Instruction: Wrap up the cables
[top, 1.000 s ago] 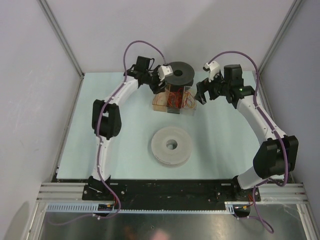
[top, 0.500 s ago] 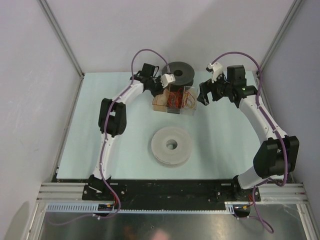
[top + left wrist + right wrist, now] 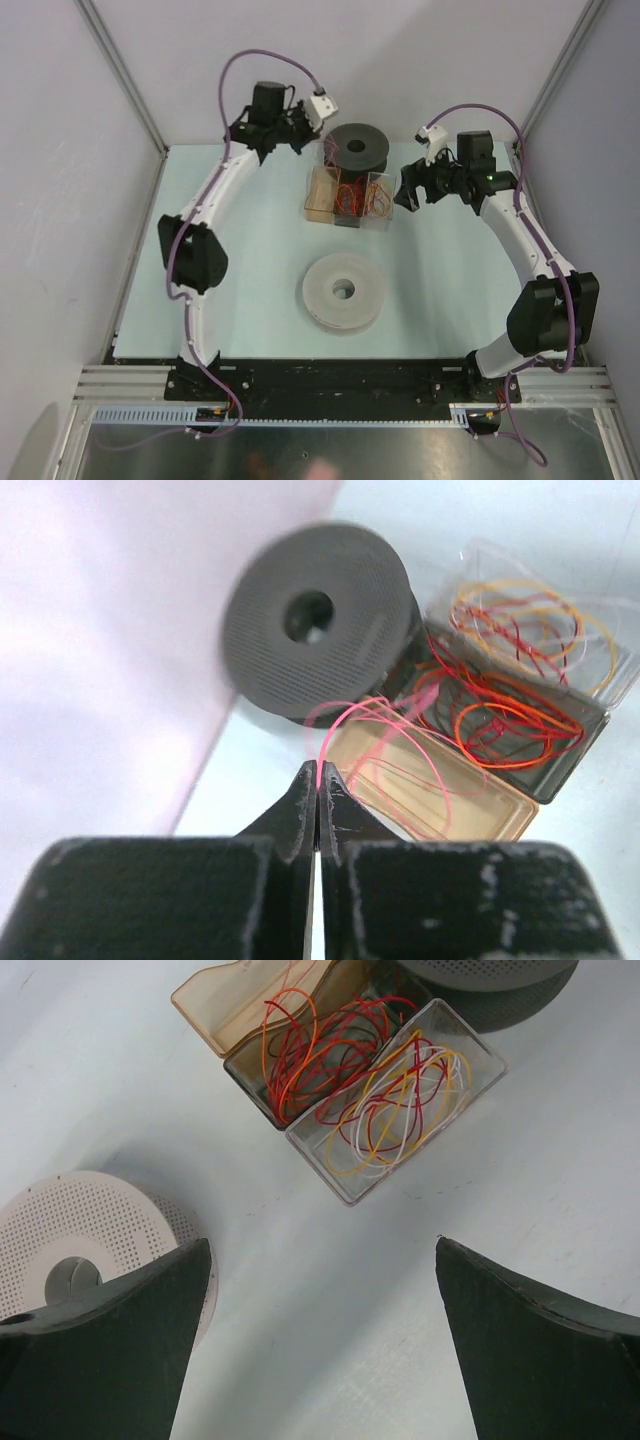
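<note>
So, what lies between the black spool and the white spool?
In the top view, the clear boxes of coloured cables lie between them, right beside the black spool; then bare table to the white spool.

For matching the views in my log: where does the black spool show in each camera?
Top external: black spool at upper centre, just above the clear box.
Left wrist: spool at upper middle, left of the box.
Right wrist: spool cut off at the top right edge, beyond the box.
Shared landmark: the clear box beside it.
</note>
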`<state>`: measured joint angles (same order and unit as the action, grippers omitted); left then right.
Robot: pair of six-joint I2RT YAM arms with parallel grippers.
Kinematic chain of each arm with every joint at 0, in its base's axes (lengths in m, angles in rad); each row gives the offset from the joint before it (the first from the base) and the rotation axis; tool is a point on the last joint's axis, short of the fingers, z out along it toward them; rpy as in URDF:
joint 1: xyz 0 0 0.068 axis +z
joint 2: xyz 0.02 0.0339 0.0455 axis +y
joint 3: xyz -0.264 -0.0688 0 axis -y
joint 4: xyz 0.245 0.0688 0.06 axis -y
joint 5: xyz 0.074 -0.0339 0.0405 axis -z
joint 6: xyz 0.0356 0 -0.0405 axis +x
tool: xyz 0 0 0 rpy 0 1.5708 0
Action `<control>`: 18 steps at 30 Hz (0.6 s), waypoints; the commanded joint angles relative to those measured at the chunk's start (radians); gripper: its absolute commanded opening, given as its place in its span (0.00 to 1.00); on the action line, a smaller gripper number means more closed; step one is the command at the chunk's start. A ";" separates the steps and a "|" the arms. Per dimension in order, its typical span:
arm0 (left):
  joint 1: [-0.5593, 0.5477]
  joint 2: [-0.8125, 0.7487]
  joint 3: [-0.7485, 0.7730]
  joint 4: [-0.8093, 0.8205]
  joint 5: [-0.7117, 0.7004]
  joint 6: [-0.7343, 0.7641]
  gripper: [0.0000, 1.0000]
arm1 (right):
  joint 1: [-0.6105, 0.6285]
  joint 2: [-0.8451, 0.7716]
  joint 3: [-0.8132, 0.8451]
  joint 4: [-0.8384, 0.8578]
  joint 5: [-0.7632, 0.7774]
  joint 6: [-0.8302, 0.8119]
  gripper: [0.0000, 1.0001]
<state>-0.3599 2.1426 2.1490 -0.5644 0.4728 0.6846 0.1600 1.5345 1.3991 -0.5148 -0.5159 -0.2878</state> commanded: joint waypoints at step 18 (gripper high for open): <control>-0.014 -0.478 0.275 0.024 0.105 -0.551 0.00 | -0.064 -0.230 0.043 -0.022 -0.183 0.009 0.99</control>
<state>-0.3687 1.7477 2.2730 -0.5694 0.5518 0.3077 0.0895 1.3556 1.3998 -0.5495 -0.6498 -0.2882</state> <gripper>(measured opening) 0.005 0.993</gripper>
